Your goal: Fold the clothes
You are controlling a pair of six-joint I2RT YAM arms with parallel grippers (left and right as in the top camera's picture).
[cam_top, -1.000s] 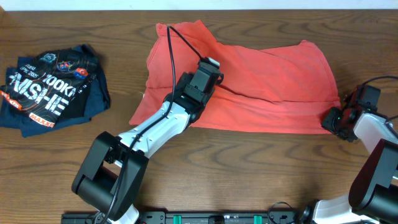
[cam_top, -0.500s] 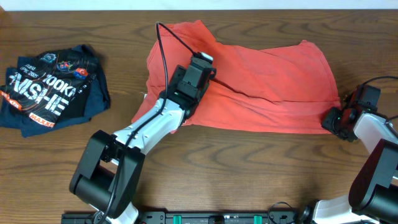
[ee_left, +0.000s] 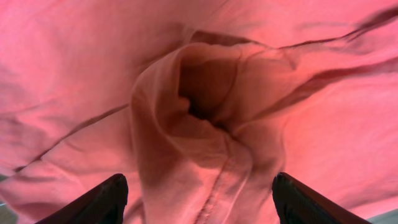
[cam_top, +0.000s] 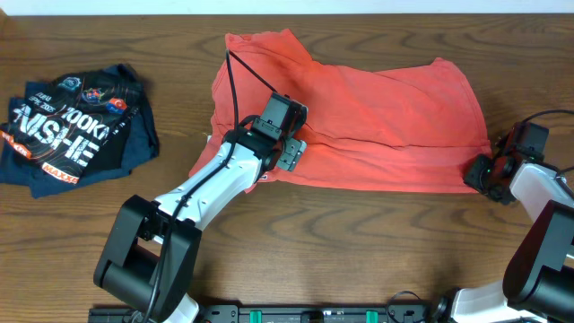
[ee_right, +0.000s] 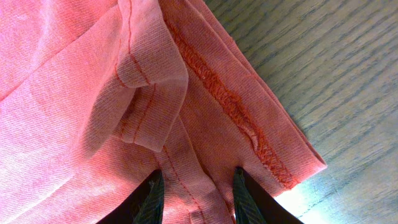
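The coral-red T-shirt (cam_top: 386,117) lies spread across the middle of the table, plain side up and creased. Over its left part hangs my left gripper (cam_top: 292,111). In the left wrist view that gripper (ee_left: 199,202) is open, its fingers (ee_left: 106,200) wide apart, with a loose bunched fold of the shirt (ee_left: 205,118) lying between and ahead of them. At the shirt's lower right corner my right gripper (cam_top: 478,170) is part open around the hem. In the right wrist view the stitched hem (ee_right: 205,134) runs down between the two fingers of that gripper (ee_right: 199,196).
A dark navy garment with white and orange lettering (cam_top: 76,130) lies crumpled at the left of the wooden table (cam_top: 377,242). The left arm's black cable (cam_top: 235,85) arcs over the shirt's left side. The right arm's base stands at the table's front right.
My left gripper has opened, let go of the shirt fold and drawn back a little toward the lower left. The right gripper has stayed part open and in place.
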